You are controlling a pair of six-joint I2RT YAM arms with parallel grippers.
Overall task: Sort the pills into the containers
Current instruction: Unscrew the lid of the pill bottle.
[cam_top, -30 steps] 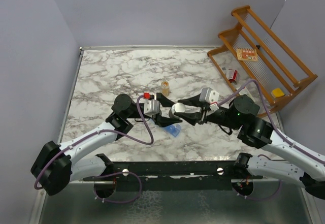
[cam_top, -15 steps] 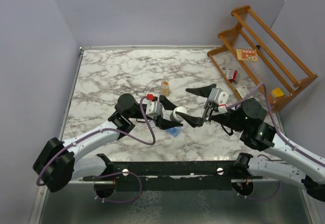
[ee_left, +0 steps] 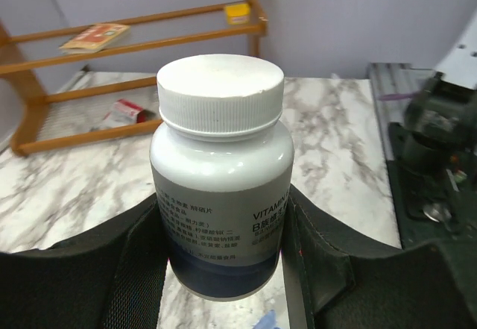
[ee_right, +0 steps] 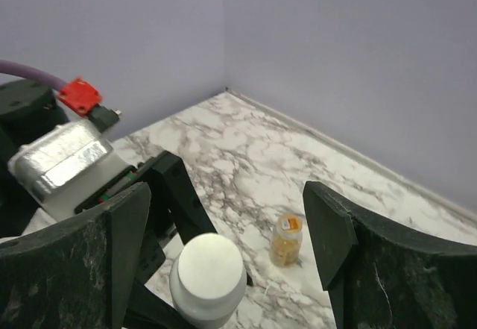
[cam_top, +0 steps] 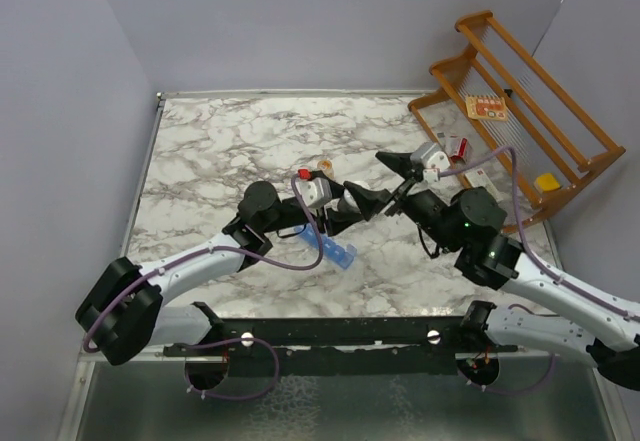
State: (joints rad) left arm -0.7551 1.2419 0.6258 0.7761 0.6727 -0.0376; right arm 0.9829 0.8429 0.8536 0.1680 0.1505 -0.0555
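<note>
My left gripper (ee_left: 223, 273) is shut on a white-capped pill bottle (ee_left: 222, 172), whose label reads VITAMIN; it is held above the table, cap upwards. My right gripper (ee_right: 223, 232) stands open just beyond the cap (ee_right: 209, 273), its fingers (cam_top: 395, 162) spread either side and touching nothing. The containers (cam_top: 338, 252), a translucent blue strip, lie on the marble below the left gripper, partly hidden by it; a blue corner (ee_left: 272, 320) peeks in under the bottle. No loose pills are visible.
A small amber bottle (ee_right: 286, 238) stands on the marble behind the grippers (cam_top: 323, 169). A wooden rack (cam_top: 520, 91) with small boxes leans at the back right. Purple walls close in the table's left and far sides.
My right gripper has opened, let go of the bottle's cap and moved towards the far side of the table. The left gripper has carried the bottle a little towards the far side.
</note>
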